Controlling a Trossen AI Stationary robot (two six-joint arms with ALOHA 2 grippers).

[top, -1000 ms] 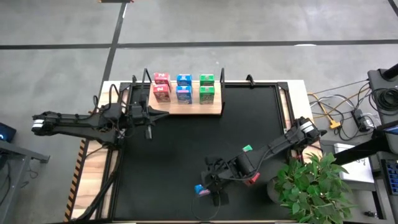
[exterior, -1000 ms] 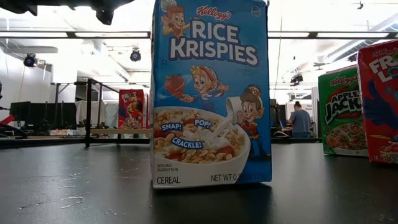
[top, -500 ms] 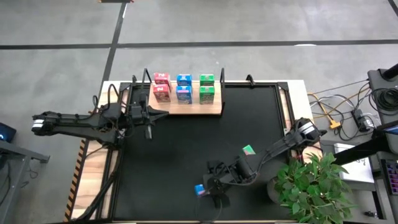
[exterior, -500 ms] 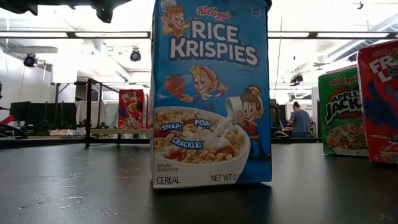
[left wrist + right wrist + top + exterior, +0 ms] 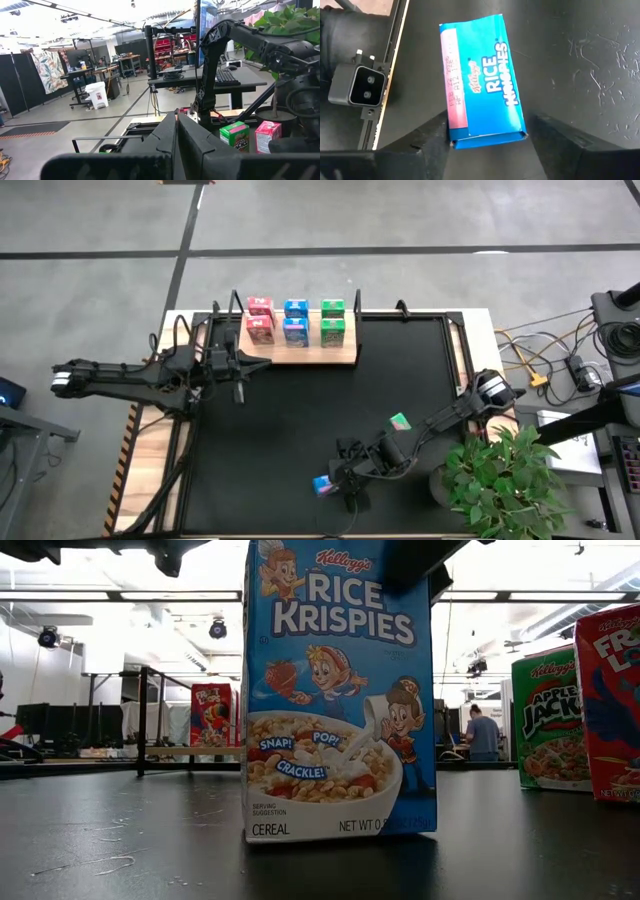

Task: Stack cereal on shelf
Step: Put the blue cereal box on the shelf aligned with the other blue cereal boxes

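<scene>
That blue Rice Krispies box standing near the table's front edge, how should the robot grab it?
From above, pinching the top of the blue Rice Krispies box across its narrow width. It stands upright and apart from other boxes, and the right gripper hangs open over it with a finger on either side.

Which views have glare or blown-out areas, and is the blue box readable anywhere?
Low view: ceiling lights behind the blue box are blown out white, yet its front print reads sharply. Right wrist view: evenly lit, box-top lettering legible between the open fingers; the black mat shows pale scuffs. Left wrist view: bright ceiling, the near closed fingers dark. High view: flat light, boxes on the shelf too small to read.
</scene>
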